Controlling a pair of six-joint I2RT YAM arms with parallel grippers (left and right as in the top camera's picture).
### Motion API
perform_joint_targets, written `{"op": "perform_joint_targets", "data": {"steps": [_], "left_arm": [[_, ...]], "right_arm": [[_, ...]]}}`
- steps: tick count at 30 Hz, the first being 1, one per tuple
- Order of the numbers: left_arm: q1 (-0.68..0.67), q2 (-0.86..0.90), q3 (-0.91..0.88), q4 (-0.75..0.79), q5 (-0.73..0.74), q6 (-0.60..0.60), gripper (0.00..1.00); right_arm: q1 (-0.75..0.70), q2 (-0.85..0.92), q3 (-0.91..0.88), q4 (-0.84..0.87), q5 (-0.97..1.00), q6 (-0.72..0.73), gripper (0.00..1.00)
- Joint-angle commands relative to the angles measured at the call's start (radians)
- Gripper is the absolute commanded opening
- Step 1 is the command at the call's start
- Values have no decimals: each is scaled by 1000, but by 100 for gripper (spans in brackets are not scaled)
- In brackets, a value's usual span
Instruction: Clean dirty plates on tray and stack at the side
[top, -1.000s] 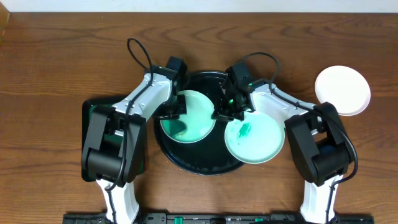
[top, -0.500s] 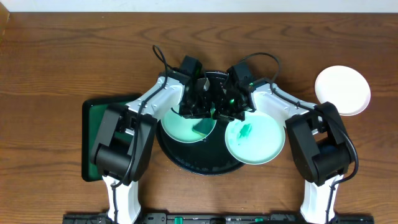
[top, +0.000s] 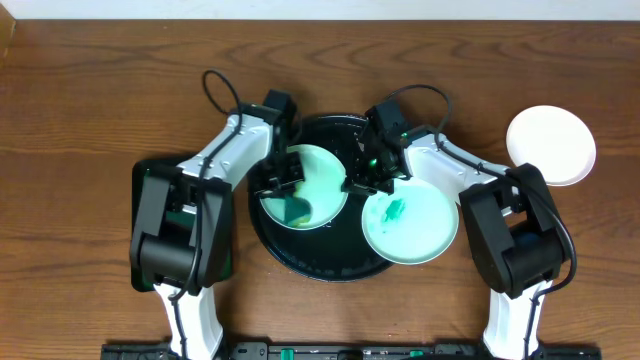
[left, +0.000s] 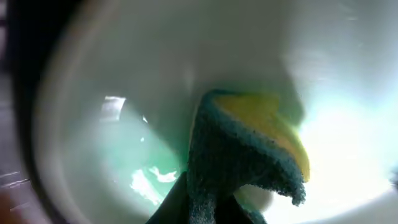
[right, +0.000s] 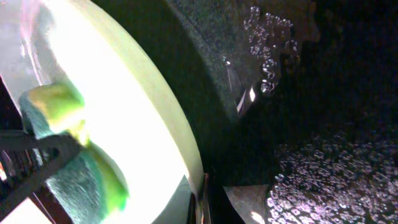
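Note:
A pale-mint plate (top: 322, 172) lies on the left half of the large round black tray (top: 320, 262). My left gripper (top: 288, 195) is over it, shut on a yellow-and-green sponge (top: 292, 209) that presses on the plate's wet face (left: 124, 93). The sponge (left: 249, 149) shows in the left wrist view above the fingers (left: 211, 208). My right gripper (top: 353, 186) is shut on this plate's right rim (right: 180, 124), seen between its fingers (right: 202, 199). A second plate (top: 415, 235) with a green smear overlaps the tray's right rim. A clean white plate (top: 550, 145) sits on the table at the far right.
A rectangular green tray (top: 148, 215) lies at the left under my left arm. The black tray's wet floor (right: 323, 124) shows beside the held plate. Brown wooden table (top: 100, 90) surrounds everything.
My left gripper swept the sponge right across the plate half a second ago and has come back to the plate's left side. My right gripper has stayed on the rim.

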Motion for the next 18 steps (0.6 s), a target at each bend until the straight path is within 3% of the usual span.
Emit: {"op": "perform_joint_targets", "data": {"steps": [1,11,15,18], "left_arm": [[39,77,-57,-50,-303,-58,7],[36,-11,45,-147,-348,-64,7],[35,-63,69,-154,-255,34,7],[35,-115,76,-156,-222,37,7]], "right_arm": [[-25,61,-37,-23,119,24,1],[-29,61,-37,-24,119,17,1],[-29,61,-37,-23,119,17,1],[-29,61,-37,-24,119,17,1]]}}
